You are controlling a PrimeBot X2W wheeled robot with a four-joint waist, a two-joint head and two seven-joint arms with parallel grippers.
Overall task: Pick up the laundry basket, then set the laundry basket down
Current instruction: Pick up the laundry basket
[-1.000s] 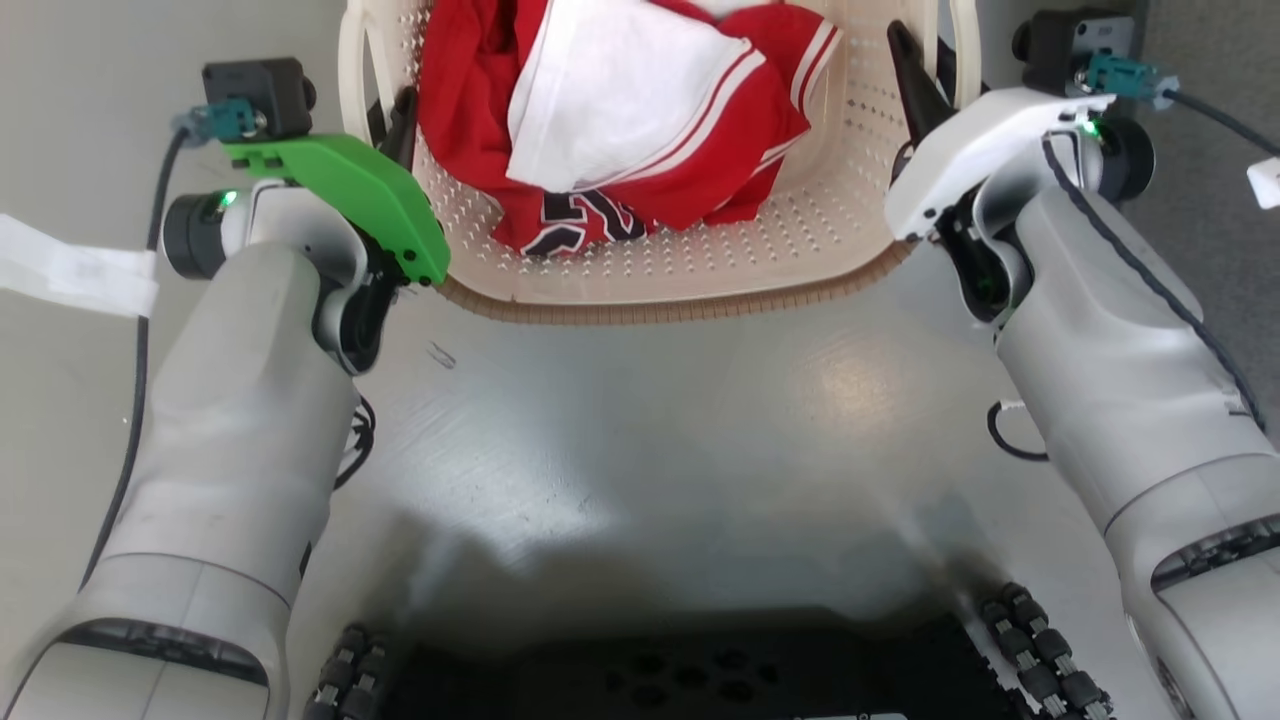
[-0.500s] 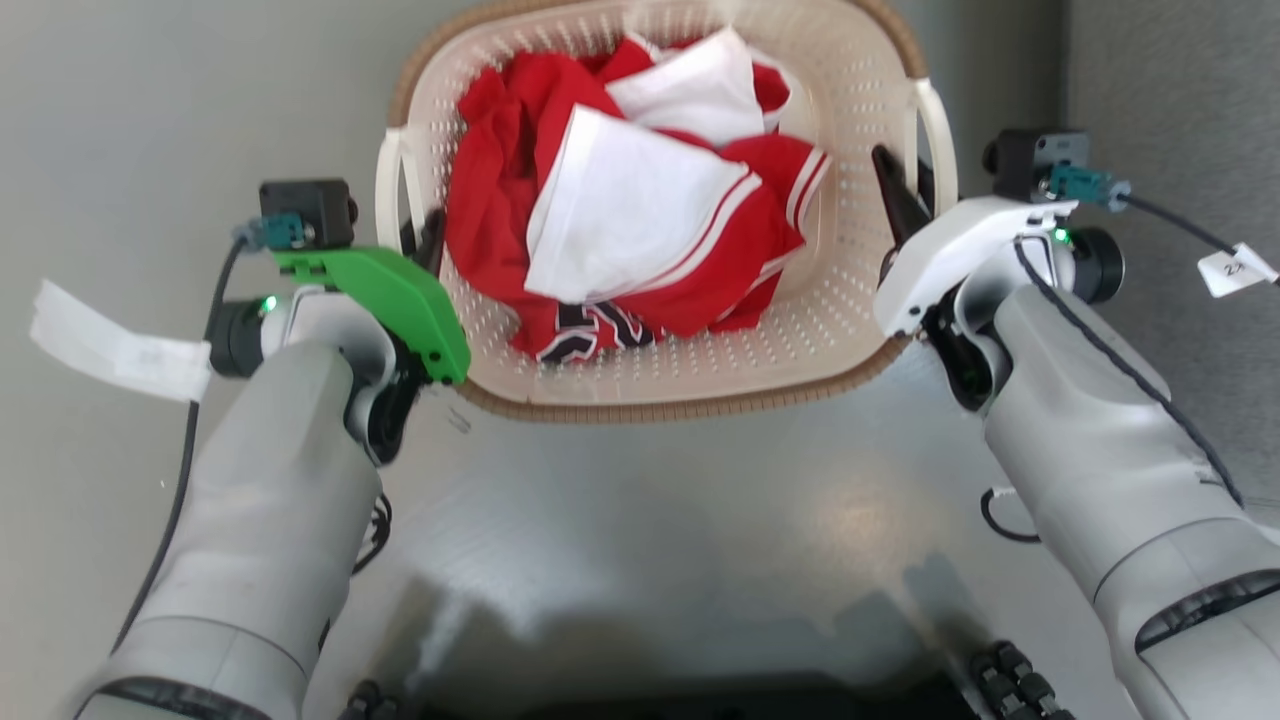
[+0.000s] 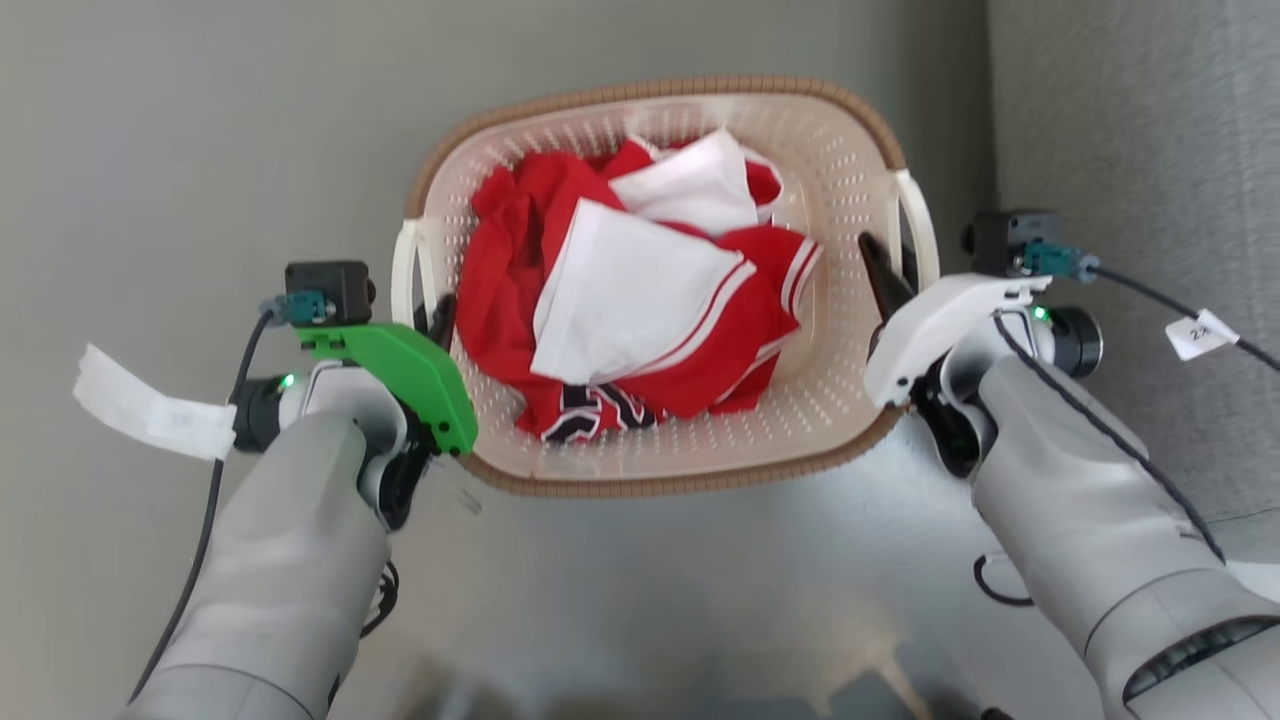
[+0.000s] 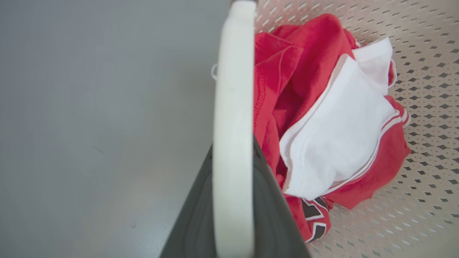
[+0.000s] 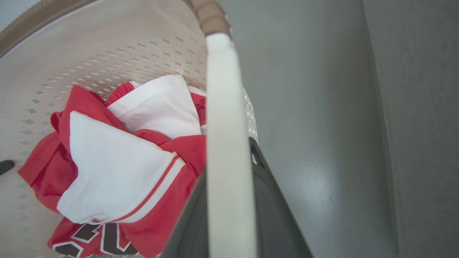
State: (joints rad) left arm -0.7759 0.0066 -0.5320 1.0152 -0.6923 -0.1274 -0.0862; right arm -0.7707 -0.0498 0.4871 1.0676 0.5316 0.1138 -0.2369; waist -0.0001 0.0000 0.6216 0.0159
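Left gripper (image 3: 435,320) was clamped on the left white handle (image 3: 410,270), one dark finger inside the wall! My right gripper (image 3: 890,265) pinched the right handle (image 3: 925,235) likewise. Between them lay the laundry basket (image 3: 660,485), straight ahead, red and white clothes (image 3: 640,320) heaped inside. I couldn't tell whether it touched the grey floor (image 3: 200,150).
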